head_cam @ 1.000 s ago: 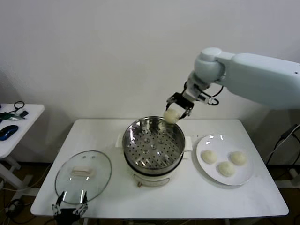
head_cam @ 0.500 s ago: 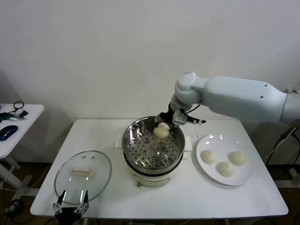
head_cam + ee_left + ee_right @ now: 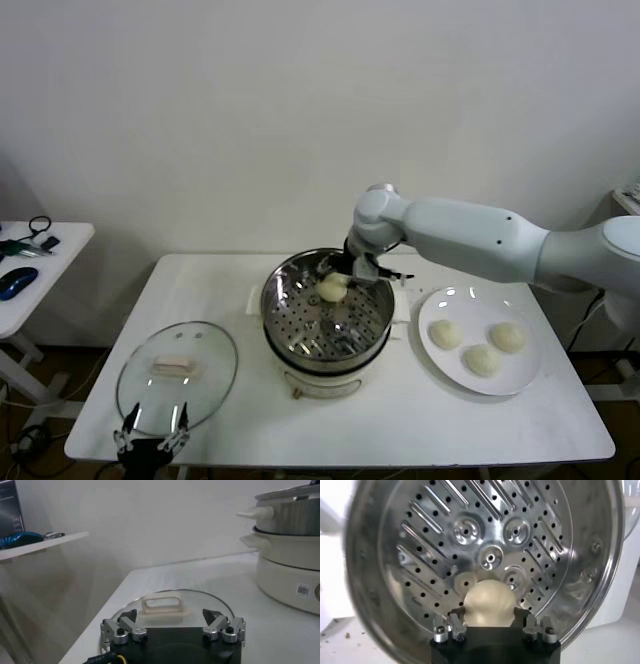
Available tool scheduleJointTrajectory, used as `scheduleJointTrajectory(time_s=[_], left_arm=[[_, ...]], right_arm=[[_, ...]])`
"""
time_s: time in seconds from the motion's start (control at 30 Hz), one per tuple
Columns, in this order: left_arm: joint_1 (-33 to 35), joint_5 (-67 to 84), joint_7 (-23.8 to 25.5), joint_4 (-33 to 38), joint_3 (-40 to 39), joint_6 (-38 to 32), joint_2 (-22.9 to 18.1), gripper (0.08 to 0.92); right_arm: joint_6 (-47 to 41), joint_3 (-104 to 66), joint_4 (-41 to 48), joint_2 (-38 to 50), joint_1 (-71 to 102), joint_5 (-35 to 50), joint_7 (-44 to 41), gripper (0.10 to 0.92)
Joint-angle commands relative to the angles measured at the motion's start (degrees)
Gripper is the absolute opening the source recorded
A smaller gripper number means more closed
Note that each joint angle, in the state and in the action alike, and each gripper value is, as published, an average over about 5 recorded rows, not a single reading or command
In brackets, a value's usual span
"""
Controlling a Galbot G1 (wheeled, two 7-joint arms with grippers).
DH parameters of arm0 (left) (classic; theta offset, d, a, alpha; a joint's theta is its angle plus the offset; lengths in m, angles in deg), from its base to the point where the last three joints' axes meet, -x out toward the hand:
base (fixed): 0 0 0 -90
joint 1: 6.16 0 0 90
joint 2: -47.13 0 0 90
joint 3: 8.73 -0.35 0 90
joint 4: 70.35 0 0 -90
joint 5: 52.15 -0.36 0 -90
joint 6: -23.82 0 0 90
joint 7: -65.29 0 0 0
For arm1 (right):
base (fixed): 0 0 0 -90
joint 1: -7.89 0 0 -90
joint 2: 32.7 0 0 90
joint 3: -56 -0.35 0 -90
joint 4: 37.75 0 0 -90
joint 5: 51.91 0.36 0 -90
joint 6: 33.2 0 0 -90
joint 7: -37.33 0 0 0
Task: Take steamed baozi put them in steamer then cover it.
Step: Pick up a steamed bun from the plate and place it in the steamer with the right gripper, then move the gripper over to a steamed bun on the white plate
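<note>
My right gripper (image 3: 334, 276) is shut on a cream-white baozi (image 3: 332, 288) and holds it inside the far part of the shiny steamer (image 3: 290, 345), just above the perforated bottom. In the right wrist view the baozi (image 3: 488, 602) sits squeezed between the jaws over the steamer floor (image 3: 485, 535). Three more baozi (image 3: 481, 347) lie on the white plate (image 3: 440, 374) to the right. The glass cover (image 3: 205, 395) with its beige handle (image 3: 170, 366) lies flat at the table's front left. My left gripper (image 3: 150, 442) is open and empty at the cover's near edge, also shown in the left wrist view (image 3: 173, 621).
The steamer stands on a white pot base (image 3: 287, 575) at the table's middle. A small side table (image 3: 40, 262) with a blue mouse (image 3: 17, 281) and scissors stands to the left. The white wall is close behind.
My right gripper has carried the baozi leftward and down from above the steamer's far right rim into the steamer. The left arm has not moved.
</note>
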Motion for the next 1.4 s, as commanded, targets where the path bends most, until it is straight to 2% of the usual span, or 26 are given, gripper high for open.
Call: scheduleJointTrajectory(time_s=[0.03, 0.17, 0.27, 0.37, 0.47, 0.57, 0.67, 0.87, 1.03, 1.17, 1.4], left_arm=[[-0.08, 0.09, 0.0, -0.07, 0.01, 0.07, 0.07, 0.823], [-0.11, 0.08, 0.0, 0.03, 0.0, 0.14, -0.05, 0.823], [-0.02, 0.07, 0.0, 0.22, 0.02, 0.21, -0.13, 0.823], [0.06, 0.0, 0.01, 0.22, 0.04, 0.27, -0.16, 0.823], [0.04, -0.18, 0.02, 0.06, -0.04, 0.28, -0.25, 0.823], [0.05, -0.37, 0.04, -0.06, -0.22, 0.23, -0.33, 0.823], [0.11, -0.6, 0.06, -0.16, -0.45, 0.15, -0.29, 0.823], [0.08, -0.84, 0.15, -0.08, -1.0, 0.07, -0.08, 0.823], [-0.14, -0.77, 0.23, -0.17, -1.05, 0.18, 0.13, 0.823], [-0.59, -0.8, 0.33, -0.43, -1.07, 0.42, 0.32, 0.823], [-1.27, -0.75, 0.81, -0.5, -0.85, 0.82, 0.27, 0.823]], right_arm=[[0.57, -0.98, 4.23, -2.85, 2.61, -1.81, 1.26, 0.71], [0.9, 0.42, 2.3, -1.47, 0.27, 3.26, 0.44, 0.797], [1.27, 1.7, -0.29, 1.44, -4.47, 10.9, -2.32, 0.819], [0.94, 4.44, -2.4, 5.26, -12.57, 24.22, -5.11, 0.822], [-1.52, 10.52, -3.2, 9.13, -21.74, 41.24, -8.45, 0.823], [-7.97, 18.09, -2.81, 13.63, -29.34, 56.54, -12.15, 0.823], [-16.98, 24.62, -2.8, 19.12, -33.44, 64.51, -13.86, 0.823], [-28.62, 33.46, -3.89, 30.55, -31.77, 61.46, -12.46, 0.823], [-34.92, 31.34, -4.82, 36.21, -22.22, 57.55, -9.31, 0.823], [-38.9, 23.56, -5.06, 37.34, -12.19, 55.32, -6.81, 0.823], [-42.1, 13.8, -3.68, 33.83, -0.71, 52.39, -4.39, 0.823]])
